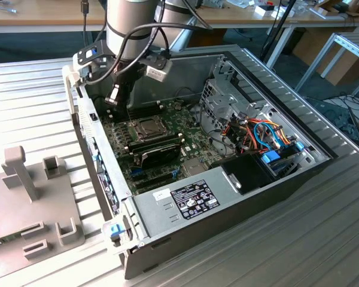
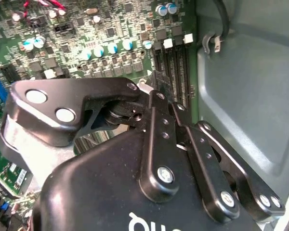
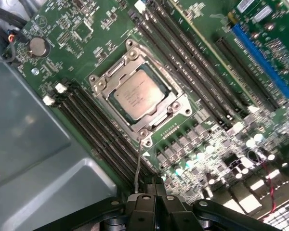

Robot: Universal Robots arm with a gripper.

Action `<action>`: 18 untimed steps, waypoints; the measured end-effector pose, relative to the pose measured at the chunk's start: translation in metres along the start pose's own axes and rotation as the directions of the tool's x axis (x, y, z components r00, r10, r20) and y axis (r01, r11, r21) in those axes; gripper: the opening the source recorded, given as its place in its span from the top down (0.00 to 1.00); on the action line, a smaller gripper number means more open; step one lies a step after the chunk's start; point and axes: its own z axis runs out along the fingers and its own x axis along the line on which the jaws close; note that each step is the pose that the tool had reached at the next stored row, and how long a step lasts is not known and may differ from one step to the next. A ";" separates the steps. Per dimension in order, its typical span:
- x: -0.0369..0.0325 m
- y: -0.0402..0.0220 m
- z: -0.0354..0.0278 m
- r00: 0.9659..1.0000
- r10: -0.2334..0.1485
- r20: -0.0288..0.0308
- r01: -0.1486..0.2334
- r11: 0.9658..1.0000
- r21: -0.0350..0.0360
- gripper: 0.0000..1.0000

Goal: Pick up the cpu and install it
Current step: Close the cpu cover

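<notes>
In the exterior view my pincer (image 1: 113, 98) hangs inside the open computer case (image 1: 239, 221), and the cpu (image 1: 148, 127) lies just past it toward the exterior view's right. In the second wrist view the pincer (image 2: 154, 81) is closed, tips together with nothing between them. In the first wrist view the cpu (image 3: 137, 94) sits in its socket frame (image 3: 102, 85), ahead of the pincer (image 3: 156, 186) and apart from it.

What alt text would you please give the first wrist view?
The silver cpu sits in its metal socket frame on a green motherboard, with dark memory slots on both sides. The black gripper, shut and empty, hangs above the board near the socket.
</notes>
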 end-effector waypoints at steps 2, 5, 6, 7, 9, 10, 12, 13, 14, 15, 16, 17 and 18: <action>-0.0011 -0.0012 0.0003 0.999 0.001 -0.046 0.001 0.999 0.037 0.89; -0.0013 0.0010 0.0003 0.999 0.001 -0.047 0.001 0.999 0.039 0.89; -0.0012 0.0015 0.0002 0.999 0.001 -0.047 0.001 0.999 0.039 0.89; -0.0011 0.0020 0.0002 0.999 0.001 -0.047 0.001 0.999 0.039 0.89; -0.0007 0.0031 0.0002 0.999 0.001 -0.047 0.001 0.999 0.039 0.89; -0.0003 0.0041 0.0002 0.999 0.001 -0.047 0.001 0.999 0.039 0.89; 0.0006 0.0060 0.0001 0.999 0.001 -0.048 0.001 0.999 0.039 0.89; 0.0012 0.0073 0.0000 0.999 0.001 -0.047 0.001 0.999 0.039 0.89; 0.0018 0.0084 0.0000 0.999 0.001 -0.047 0.001 0.999 0.039 0.89; 0.0024 0.0095 0.0001 0.999 0.001 -0.047 0.001 0.999 0.039 0.89; 0.0030 0.0107 0.0001 0.999 0.001 -0.047 0.001 0.999 0.039 0.89; 0.0038 0.0120 0.0001 0.999 0.001 -0.047 0.001 0.999 0.039 0.89; 0.0044 0.0130 0.0001 0.999 0.001 -0.047 0.001 0.999 0.039 0.89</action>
